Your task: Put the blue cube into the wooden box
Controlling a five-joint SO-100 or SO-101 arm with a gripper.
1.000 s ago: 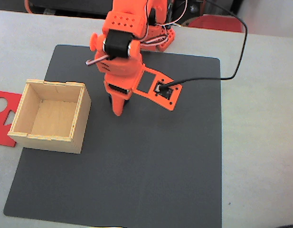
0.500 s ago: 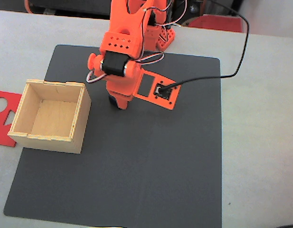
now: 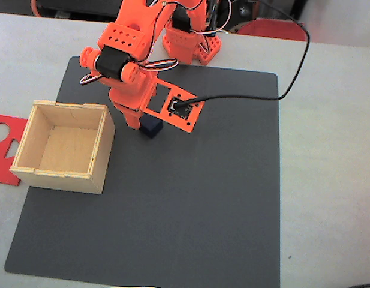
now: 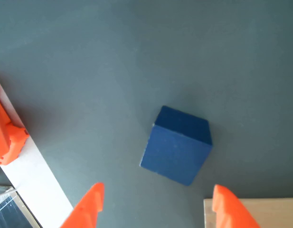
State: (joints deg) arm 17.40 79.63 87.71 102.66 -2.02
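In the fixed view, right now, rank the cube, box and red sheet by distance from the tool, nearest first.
1. Cube: on the mat, just below the tool.
2. Box: left of the tool.
3. Red sheet: at the left edge, beyond the box.

Your pale worktop (image 3: 328, 150) carries a dark mat (image 3: 190, 216) and a red cut-out sheet (image 3: 2, 150); the wooden box (image 3: 65, 147) and blue cube (image 3: 150, 127) sit on the mat.

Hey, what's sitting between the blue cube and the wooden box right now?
In the fixed view, an orange gripper finger and a bare strip of dark mat separate the blue cube from the wooden box; the hand is open above the cube.
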